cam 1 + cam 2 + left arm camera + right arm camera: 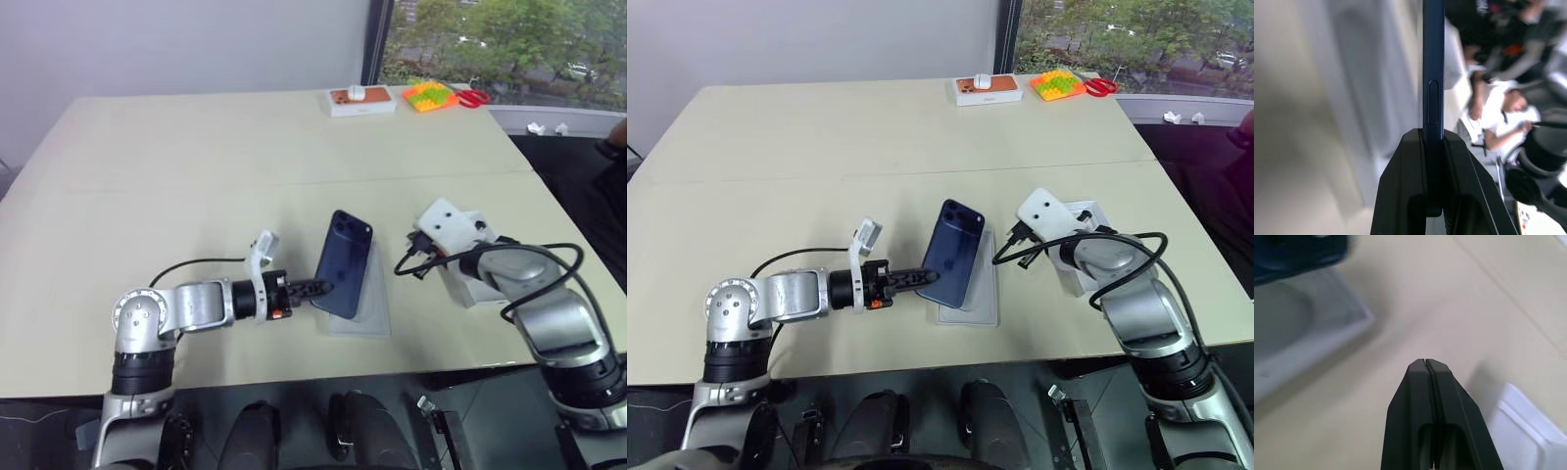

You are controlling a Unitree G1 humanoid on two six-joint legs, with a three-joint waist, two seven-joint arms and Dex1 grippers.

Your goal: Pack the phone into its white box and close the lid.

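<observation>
Phone (345,264) pinched in left hand (318,288) (over white box (376,310)).

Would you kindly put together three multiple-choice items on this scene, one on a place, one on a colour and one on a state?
1. Where is the phone?
A. flat at the table's far edge
B. tilted over the white box, in the left gripper
C. under the right arm

2. What colour is the phone?
A. dark navy blue
B. red
C. white

3. How does the right gripper stand?
A. wide open
B. shut on the phone
C. shut, holding nothing

Answers: 1 B, the black fingers clamp the phone's edge above the tray; 2 A, its glossy back reads navy; 3 C, the right wrist view shows the fingers pressed together over bare table.
</observation>
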